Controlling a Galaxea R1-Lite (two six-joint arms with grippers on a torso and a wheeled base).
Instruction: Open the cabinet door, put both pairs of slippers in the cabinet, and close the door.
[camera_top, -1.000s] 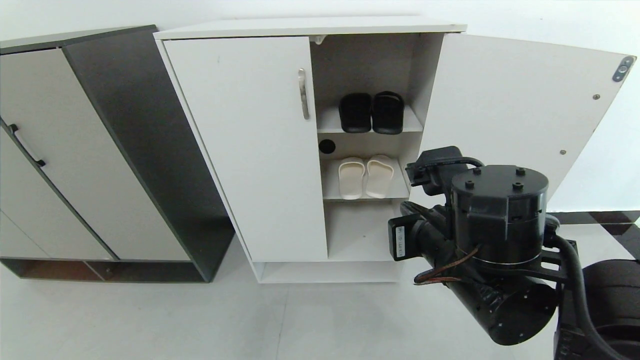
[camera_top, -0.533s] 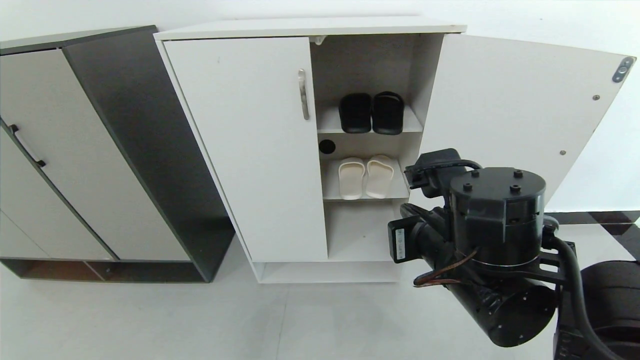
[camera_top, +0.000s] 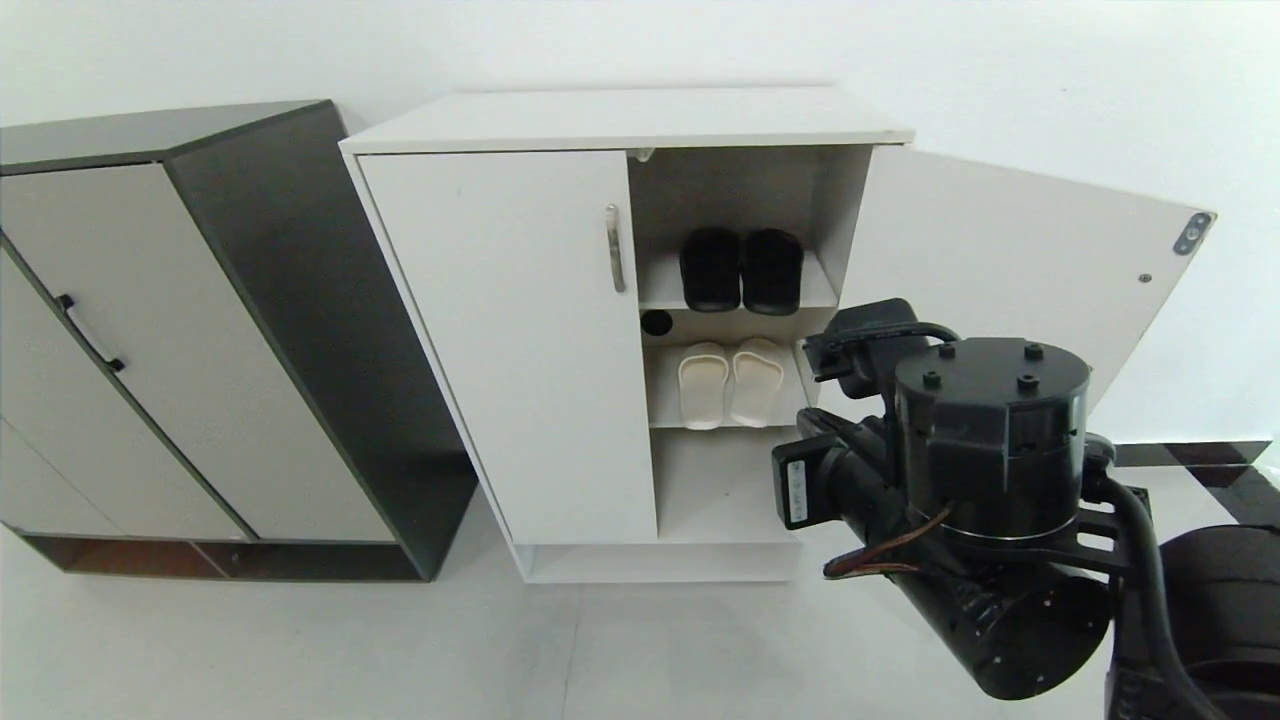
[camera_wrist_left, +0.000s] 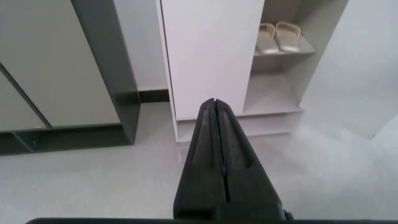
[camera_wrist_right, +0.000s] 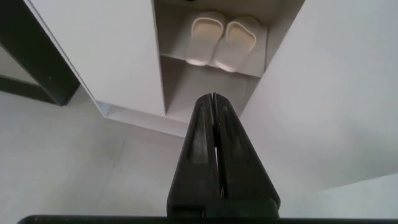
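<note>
Head view shows both pairs already inside the cabinet (camera_top: 620, 118): the black slippers (camera_top: 741, 268) sit on the upper shelf and the white slippers (camera_top: 730, 383) on the shelf below, while the right-hand door (camera_top: 1000, 270) stands wide open, so only closing remains. The likely risk is the right arm (camera_top: 985, 440), which sits close in front of the opening beside that door; a swing could pin the door against it or leave it ajar. The right gripper (camera_wrist_right: 214, 102) and left gripper (camera_wrist_left: 214, 107) are both clenched on nothing and touch nothing.
</note>
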